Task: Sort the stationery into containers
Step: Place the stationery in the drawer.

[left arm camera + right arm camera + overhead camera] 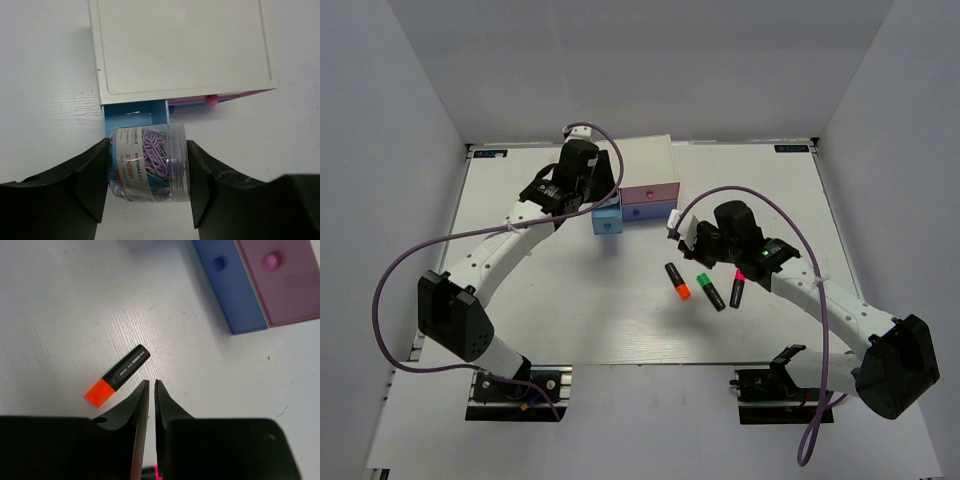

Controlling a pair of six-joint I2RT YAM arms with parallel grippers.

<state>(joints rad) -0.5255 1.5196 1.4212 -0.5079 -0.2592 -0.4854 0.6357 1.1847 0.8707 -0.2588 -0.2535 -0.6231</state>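
You have the white drawer chest [185,45], its blue drawer [135,114] pulled out, your left gripper [147,147] clamping a clear jar of paper clips [150,167], long axis across the jaws, right over that drawer's open end; right gripper [151,390] pinched nearly together, nothing seen in it, beside the orange marker [120,374].
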